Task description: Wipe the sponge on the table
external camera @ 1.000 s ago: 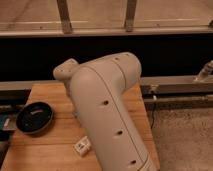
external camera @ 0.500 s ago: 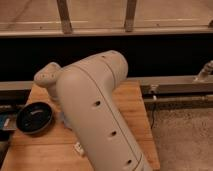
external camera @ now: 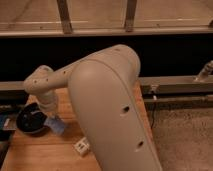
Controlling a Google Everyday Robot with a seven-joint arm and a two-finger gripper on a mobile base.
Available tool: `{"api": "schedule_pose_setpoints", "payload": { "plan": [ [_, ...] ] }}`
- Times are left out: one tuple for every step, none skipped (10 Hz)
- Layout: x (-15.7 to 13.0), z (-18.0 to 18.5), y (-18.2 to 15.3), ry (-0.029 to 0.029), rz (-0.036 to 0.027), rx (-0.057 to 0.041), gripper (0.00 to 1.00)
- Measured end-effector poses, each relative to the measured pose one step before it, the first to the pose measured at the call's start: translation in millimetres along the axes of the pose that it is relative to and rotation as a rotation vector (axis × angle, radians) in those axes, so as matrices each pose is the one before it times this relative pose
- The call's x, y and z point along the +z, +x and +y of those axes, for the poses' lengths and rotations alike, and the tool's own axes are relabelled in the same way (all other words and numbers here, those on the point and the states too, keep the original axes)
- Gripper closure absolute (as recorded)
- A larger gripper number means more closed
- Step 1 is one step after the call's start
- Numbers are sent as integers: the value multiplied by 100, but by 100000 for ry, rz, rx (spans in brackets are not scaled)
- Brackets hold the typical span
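Behind the work area run a dark horizontal band and a pale rail, with two upright metal posts point(external camera: 64, 16) above them. A light-brown wooden surface point(external camera: 40, 152) with plank seams occupies the lower left of the camera view.

Item count, left to right:

1. One black pan point(external camera: 29, 120), round, standing on the surface near its left edge.
2. One gripper point(external camera: 52, 118), at the end of the pale wrist section, reaching down just right of the pan. The fingers are closed narrow, with the pad described next at their tips.
3. One sponge point(external camera: 57, 126), light blue, flat and small, held at the gripper's tip, tilted, low over the surface and just beside the pan's right rim. Whether it touches the wood cannot be told.
4. One small white block point(external camera: 82, 146), lying on the surface, right of the sponge and apart from it.
5. One robot arm point(external camera: 112, 115), a broad cream link with round holes. It crosses the middle of the view and hides the right part of the surface.

Right of the arm lies a grey speckled floor point(external camera: 185, 135).
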Motion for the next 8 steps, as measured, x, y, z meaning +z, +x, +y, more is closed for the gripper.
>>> {"api": "schedule_pose_setpoints", "payload": {
  "plan": [
    [-130,-371,889,-1305,-3622,1495,100],
    [-152,-709,1025,-1796,-4509,1749,100],
    [-248,-1286,1245,-2274,-5058,2119,100],
    [-356,-1486,1206,-1884,-4156,2806,100],
    [-166,-1698,1010,-1138,-2201,3645,100],
    [163,-2440,1133,-1281,-308,4615,100],
    [271,-2027,551,-1213,-128,3613,100],
    [47,-1690,442,-577,4,2760,100]
  ]
}}
